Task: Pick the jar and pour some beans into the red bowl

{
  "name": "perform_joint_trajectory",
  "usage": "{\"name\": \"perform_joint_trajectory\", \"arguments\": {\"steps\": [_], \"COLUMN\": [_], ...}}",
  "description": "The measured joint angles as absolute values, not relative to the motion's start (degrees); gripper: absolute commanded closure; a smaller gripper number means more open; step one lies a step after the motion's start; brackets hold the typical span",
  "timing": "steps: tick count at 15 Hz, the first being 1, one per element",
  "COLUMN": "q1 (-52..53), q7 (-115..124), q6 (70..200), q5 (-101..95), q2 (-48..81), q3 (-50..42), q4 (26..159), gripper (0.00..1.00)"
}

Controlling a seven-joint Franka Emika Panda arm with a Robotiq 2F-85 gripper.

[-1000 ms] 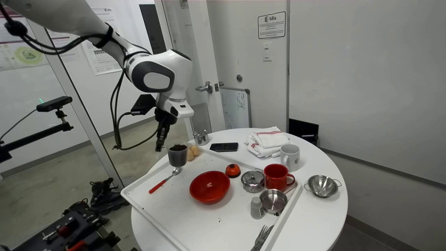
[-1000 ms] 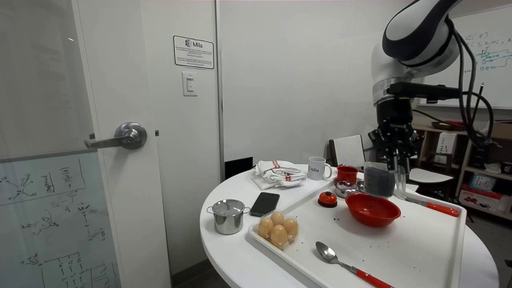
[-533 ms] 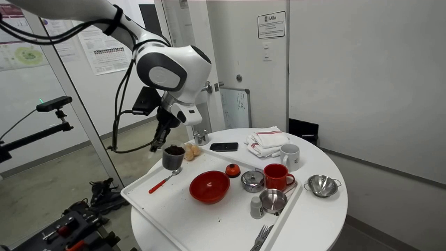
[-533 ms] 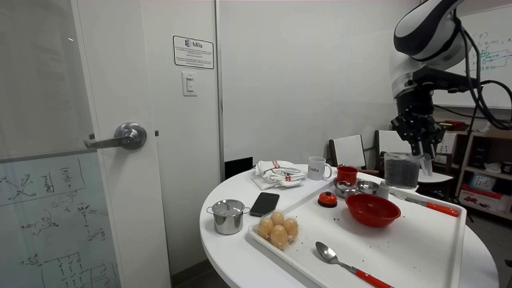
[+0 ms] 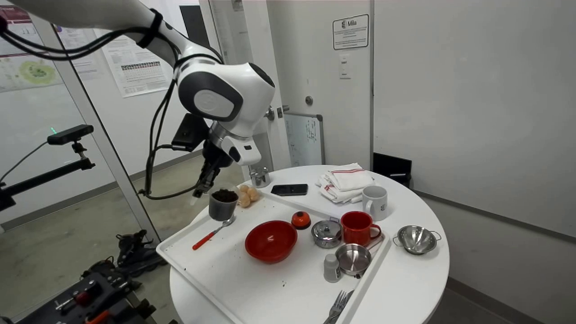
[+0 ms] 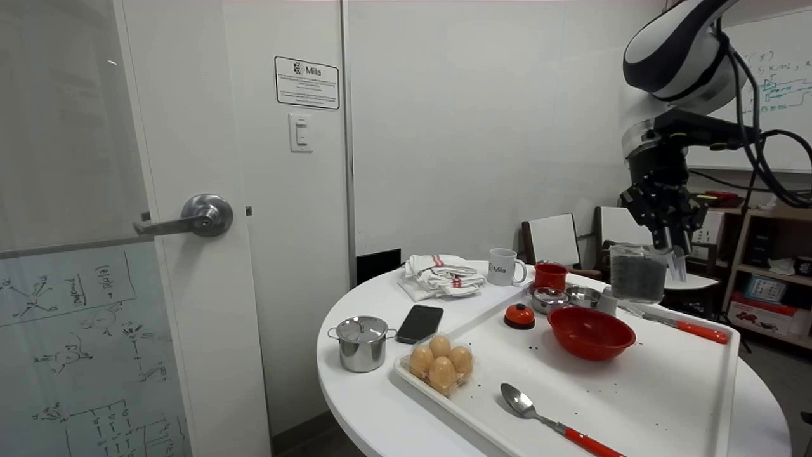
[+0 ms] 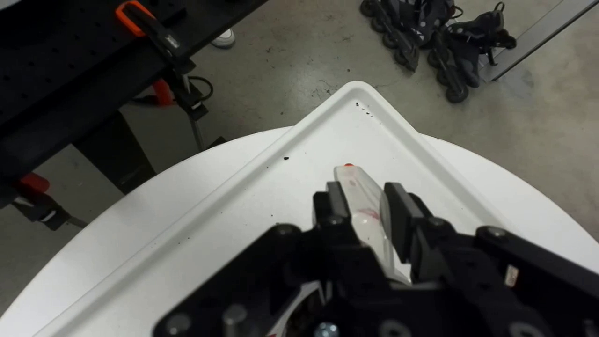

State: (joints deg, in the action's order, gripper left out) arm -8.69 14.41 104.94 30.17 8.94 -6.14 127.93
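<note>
Evidently the picking is done and the pouring is waiting. Going from the near side in an exterior view, the tray (image 5: 238, 274) is covering much of the counter (image 5: 407, 288), with a few dark specks (image 5: 284, 284) lying on it. Beyond them the red bowl (image 5: 271, 241) is sitting on the tray, and no beans are showing inside it. Farther off, to the bowl's left, the jar (image 5: 222, 210) is hanging in the air, leaning only slightly; its dark filling, presumably the beans (image 5: 225, 195), is reaching well up the wall. The pincer (image 7: 367, 203) is clamping the jar's translucent handle (image 7: 359, 187), as the wrist view is showing. What is remaining, I am judging, is carrying the jar right and nearer until it is over the bowl, tipping it, and righting it after some have fallen. Farthest, the phone (image 5: 290, 190) and folded towels (image 5: 346, 182) are lying outside the tray.
</note>
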Motion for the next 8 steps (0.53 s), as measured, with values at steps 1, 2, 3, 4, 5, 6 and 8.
{"name": "perform_joint_trajectory", "arguments": {"steps": [1, 2, 3, 4, 5, 6, 8], "q1": [-8.7, -8.7, -8.7, -8.7, -8.7, -8.8, -8.8], "q7": [15.0, 15.8, 16.8, 17.8, 18.8, 19.7, 21.0], "q6": [105.1, 105.3, 105.9, 106.5, 107.2, 107.8, 108.2], "q5": [31.5, 32.9, 34.4, 35.8, 37.2, 38.7, 41.8], "q2": [9.8, 10.7, 11.8, 13.0, 14.3, 15.5, 18.0], "q3": [-6.2, -6.2, -6.3, -6.4, -6.5, -6.6, -6.9], "q4": [127.7, 127.4, 127.1, 126.6, 126.1, 125.5, 124.1], "gripper": [0.92, 0.92, 0.92, 0.92, 0.92, 0.92, 0.92]}}
